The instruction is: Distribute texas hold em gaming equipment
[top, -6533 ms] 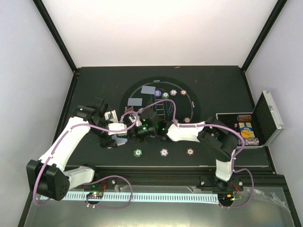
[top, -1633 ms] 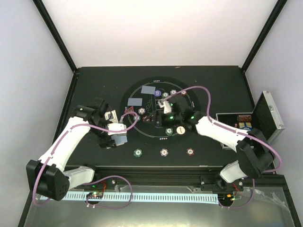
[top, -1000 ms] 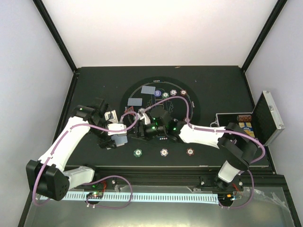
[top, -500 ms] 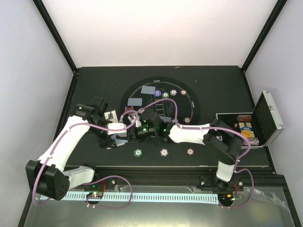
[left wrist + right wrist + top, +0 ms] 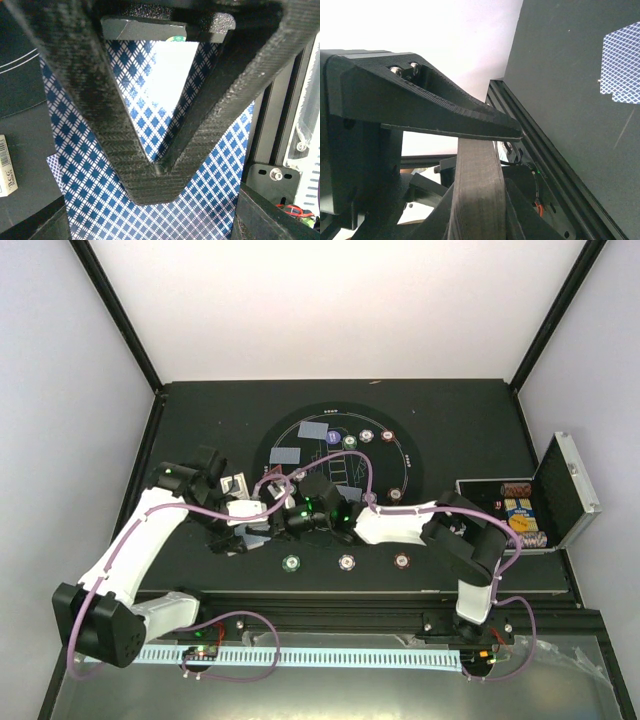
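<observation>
Blue-diamond cards (image 5: 220,165) clamped in left end effector (image 5: 157,172), long axis along fingers (image 5: 90,100); right end effector (image 5: 492,138), state unclear

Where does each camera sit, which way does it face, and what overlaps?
Top external: above and behind the bases, looking down on the table; both arms whole, left claw and right claw close together.
Left wrist: on the left arm, looking down its own fingers, shut on the blue-backed cards.
Right wrist: on the right arm, rolled sideways, looking along its own fingers over the table to the edge rail.
Shared: top external and left wrist both show the cards in the left claw.
</observation>
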